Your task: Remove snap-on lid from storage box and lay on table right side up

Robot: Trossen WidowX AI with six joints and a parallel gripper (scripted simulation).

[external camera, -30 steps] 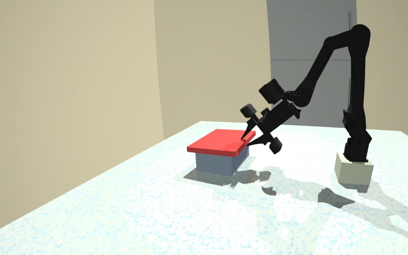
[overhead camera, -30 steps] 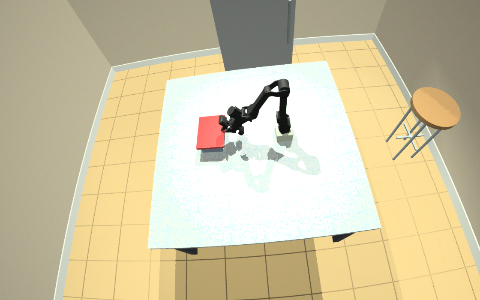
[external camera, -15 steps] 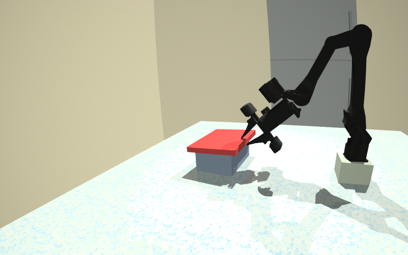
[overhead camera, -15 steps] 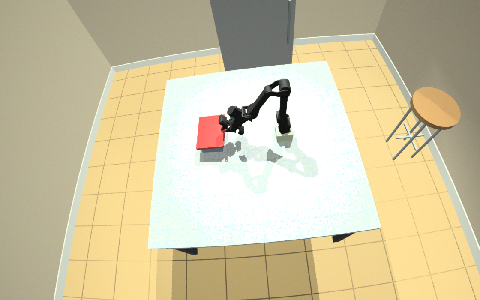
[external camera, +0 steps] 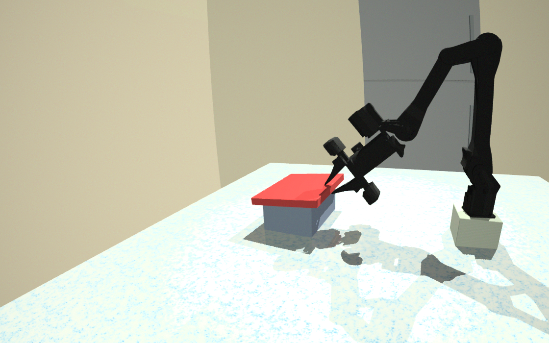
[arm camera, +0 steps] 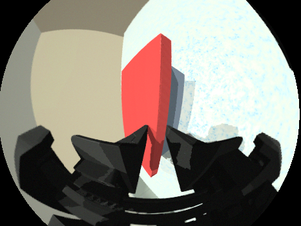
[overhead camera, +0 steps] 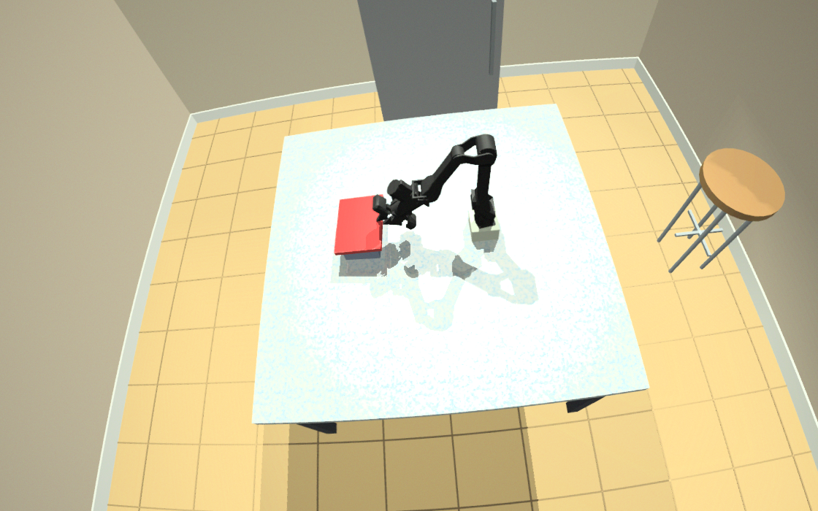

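The red lid (overhead camera: 356, 225) (external camera: 287, 187) (arm camera: 142, 97) lies over the blue-grey storage box (overhead camera: 363, 255) (external camera: 287, 220) (arm camera: 181, 97), right side up. Its edge on the arm's side is raised slightly, so it tilts a little; the far side is low on the box. My gripper (overhead camera: 381, 220) (external camera: 328, 189) (arm camera: 156, 128) is shut on that raised edge, one finger above it and one below. The box stands upright on the table (overhead camera: 452, 373) (external camera: 162, 299). The lid hides most of the box's rim and the far-side contact.
The arm's pale base block (overhead camera: 484, 232) (external camera: 477, 234) stands on the table to the right of the box. A grey fridge (overhead camera: 440, 54) is behind the table. A round wooden stool (overhead camera: 740, 180) stands on the floor at the right.
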